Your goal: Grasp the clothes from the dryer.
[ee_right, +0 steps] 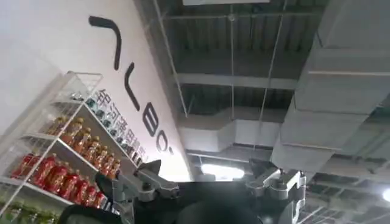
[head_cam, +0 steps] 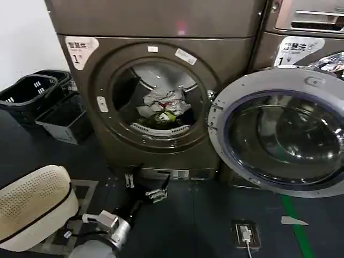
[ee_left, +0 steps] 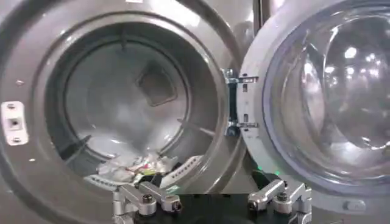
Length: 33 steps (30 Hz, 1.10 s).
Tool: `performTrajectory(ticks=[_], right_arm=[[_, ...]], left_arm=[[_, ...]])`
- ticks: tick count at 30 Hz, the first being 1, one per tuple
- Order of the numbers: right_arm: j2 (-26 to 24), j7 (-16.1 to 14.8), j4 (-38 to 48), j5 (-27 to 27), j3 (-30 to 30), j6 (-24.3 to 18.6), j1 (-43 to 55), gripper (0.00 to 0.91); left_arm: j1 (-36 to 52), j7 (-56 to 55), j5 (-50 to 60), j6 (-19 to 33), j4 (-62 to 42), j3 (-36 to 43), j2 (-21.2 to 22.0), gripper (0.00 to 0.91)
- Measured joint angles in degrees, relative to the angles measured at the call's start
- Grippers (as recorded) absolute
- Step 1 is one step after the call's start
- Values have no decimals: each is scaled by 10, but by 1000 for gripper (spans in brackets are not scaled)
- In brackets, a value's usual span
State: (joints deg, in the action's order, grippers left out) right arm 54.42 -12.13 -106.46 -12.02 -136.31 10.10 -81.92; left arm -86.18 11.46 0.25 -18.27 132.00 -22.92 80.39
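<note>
Dryer: we've got the dryer [head_cam: 156,102] straight ahead, its door [head_cam: 279,131] swung fully open to the right, so the porthole is clear.

Clothes: we see the clothes [head_cam: 164,105] lying low in the drum [ee_left: 140,91], a pale crumpled bundle with red and green showing, towards the near lip. In the left wrist view the clothes [ee_left: 137,167] sit at the bottom of the opening.

Left gripper: our left gripper [head_cam: 142,185] is raised to about porthole height, just in front of the dryer and aimed at the porthole. Its fingers [ee_left: 143,199] are spread wide, with nothing between them.

Right gripper: our right gripper [ee_right: 210,185] is parked pointing up at the ceiling [ee_right: 256,73] and some shelves [ee_right: 67,152], fingers apart and empty.

Key relation: the bundle lies farther in than our left gripper, slightly to its right. The pile looks to spread left to right across the drum floor. The left arm is clearly the nearer one.

Next move, as we judge it: lift and push forward through the porthole, staying over the lower rim, then close on the heap.

Risk: catching the rim on the way in, or pinching only a loose corner.

Nearby: baskets [head_cam: 32,94] stand at far left and a white hamper [head_cam: 32,207] at near left.
</note>
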Motion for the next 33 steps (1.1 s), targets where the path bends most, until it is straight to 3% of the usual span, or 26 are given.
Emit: performTrajectory(ticks=[33], right_arm=[[-4, 0, 4, 2, -2, -12, -1, 907]], left_arm=[[-1, -1, 5, -3, 5, 5, 1, 907]])
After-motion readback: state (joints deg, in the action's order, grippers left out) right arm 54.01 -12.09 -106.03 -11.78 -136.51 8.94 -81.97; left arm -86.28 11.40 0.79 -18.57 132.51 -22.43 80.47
